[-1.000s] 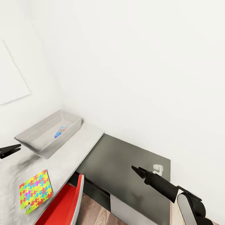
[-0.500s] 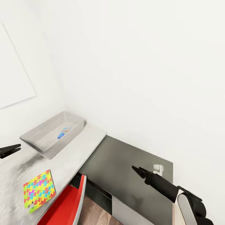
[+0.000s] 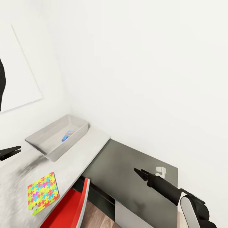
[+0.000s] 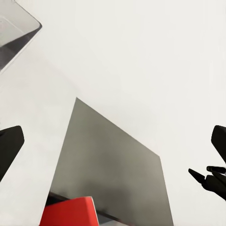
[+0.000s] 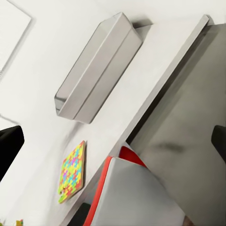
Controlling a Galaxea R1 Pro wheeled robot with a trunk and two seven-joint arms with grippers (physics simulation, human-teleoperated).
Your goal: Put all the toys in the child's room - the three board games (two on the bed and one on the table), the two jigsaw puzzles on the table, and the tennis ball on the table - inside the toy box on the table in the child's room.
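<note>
The toy box sits on the counter against the wall, a small colourful flat item inside it. A jigsaw puzzle lies flat on the counter, well apart from the box, beside a red chair. The right hand hangs above the dark cabinet with its fingers wide open, and I cannot tell how the left hand stands.

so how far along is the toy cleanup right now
Not done yet: one small colourful item already lies in the toy box; too small to identify. In hand: nothing, the right gripper hangs empty over the dark cabinet and the left gripper holds nothing visible. Left: at least the jigsaw puzzle on the table by the red chair.
</note>
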